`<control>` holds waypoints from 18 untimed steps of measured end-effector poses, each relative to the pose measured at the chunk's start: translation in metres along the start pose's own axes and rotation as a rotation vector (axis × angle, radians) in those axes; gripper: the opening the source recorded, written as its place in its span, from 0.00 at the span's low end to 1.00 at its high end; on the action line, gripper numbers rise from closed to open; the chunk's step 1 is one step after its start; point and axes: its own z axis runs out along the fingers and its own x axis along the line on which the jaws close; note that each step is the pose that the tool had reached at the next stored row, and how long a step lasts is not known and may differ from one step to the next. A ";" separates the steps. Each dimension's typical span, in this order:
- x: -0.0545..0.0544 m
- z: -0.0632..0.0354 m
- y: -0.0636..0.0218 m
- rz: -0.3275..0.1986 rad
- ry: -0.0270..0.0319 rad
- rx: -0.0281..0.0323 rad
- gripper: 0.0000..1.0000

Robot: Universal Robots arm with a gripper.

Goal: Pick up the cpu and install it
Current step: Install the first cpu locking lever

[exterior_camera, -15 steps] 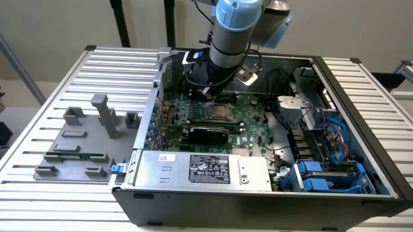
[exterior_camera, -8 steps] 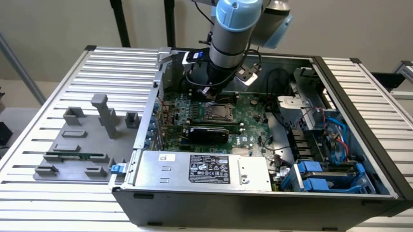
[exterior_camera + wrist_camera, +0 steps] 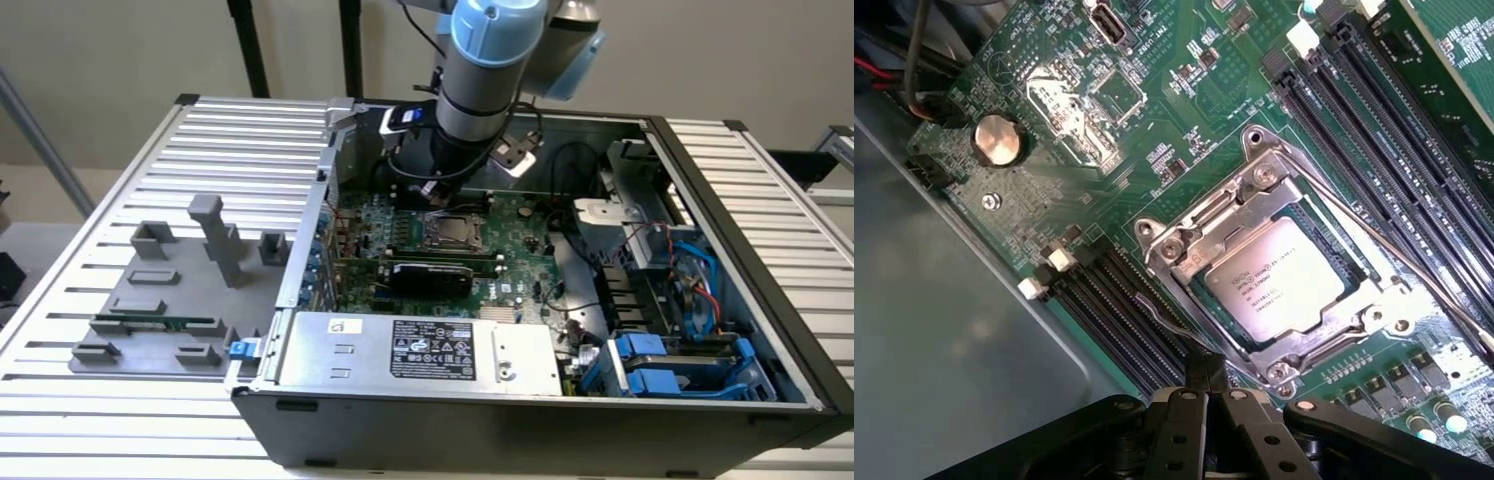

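Nearest the exterior camera, the power supply (image 3: 416,347) lies along the front wall of the open case (image 3: 534,420), with blue drive caddies (image 3: 667,365) toward the exterior view's right. On the slatted surface (image 3: 80,400), at the exterior view's left, there's a grey fixture tray (image 3: 174,290) with a green memory stick (image 3: 154,323) lying in it. Further in, the motherboard (image 3: 507,285) spreads across the case floor, and the cpu (image 3: 454,231) sits in its socket (image 3: 430,244) with the metal frame around it. The wrist view confirms it: the cpu (image 3: 1274,280) lies flat inside the socket (image 3: 1166,248), silvery top up, memory slots (image 3: 1129,320) just beside and a coin battery (image 3: 1000,139) well apart. The tool (image 3: 1206,378) hangs above the socket's edge, its fingers pinched together with nothing between them, apart from the cpu. Behind, the arm (image 3: 487,60) rises over the case's rear wall.
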 end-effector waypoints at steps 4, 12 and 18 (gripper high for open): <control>0.003 0.0002 0.0031 -0.007 -0.0017 0.0012 0.11; 0.006 0.0004 0.0071 -0.029 -0.0073 0.0052 0.11; 0.007 0.0004 0.0102 -0.046 -0.0107 0.0081 0.11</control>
